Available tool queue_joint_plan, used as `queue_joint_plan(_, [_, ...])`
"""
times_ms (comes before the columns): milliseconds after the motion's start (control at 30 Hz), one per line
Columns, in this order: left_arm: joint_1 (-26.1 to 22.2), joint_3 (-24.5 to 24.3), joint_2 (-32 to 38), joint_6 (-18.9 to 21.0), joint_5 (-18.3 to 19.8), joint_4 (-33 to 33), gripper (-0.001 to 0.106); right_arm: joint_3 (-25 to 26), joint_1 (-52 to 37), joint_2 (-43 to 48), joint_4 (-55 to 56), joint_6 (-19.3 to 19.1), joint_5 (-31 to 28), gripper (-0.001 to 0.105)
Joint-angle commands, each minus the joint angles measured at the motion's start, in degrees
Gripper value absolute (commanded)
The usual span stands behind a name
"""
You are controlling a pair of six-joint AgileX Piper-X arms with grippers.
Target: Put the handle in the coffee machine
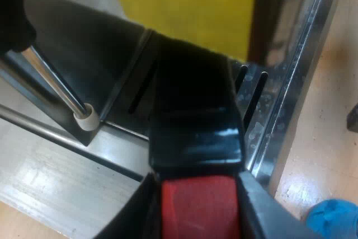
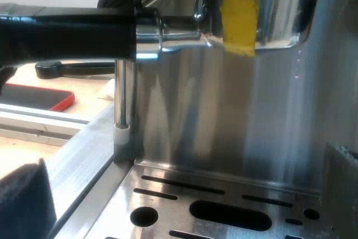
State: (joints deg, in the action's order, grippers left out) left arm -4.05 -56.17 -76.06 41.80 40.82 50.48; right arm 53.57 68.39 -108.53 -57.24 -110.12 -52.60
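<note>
Left wrist view — left claw clamps the stiff, glossy handle by its red end; likely slippery. Right claw gapes empty.

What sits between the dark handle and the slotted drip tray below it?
In the right wrist view, a metal steam wand with a white tip hangs between the handle and the drip tray.

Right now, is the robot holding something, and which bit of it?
Yes. The left end effector grips the handle by its red end.
</note>
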Motion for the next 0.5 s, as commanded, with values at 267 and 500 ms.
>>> queue_joint_plan(267, [0.17, -0.95, 1.40, 3.28, 5.39, -2.49, 0.000, -0.05, -0.20, 0.03, -0.35, -0.71, 0.10, 0.100])
queue_joint_plan(500, [0.17, -3.23, 1.40, 3.39, 5.39, -2.70, 0.000, -0.05, -0.20, 0.03, -0.35, -0.71, 0.10, 0.100])
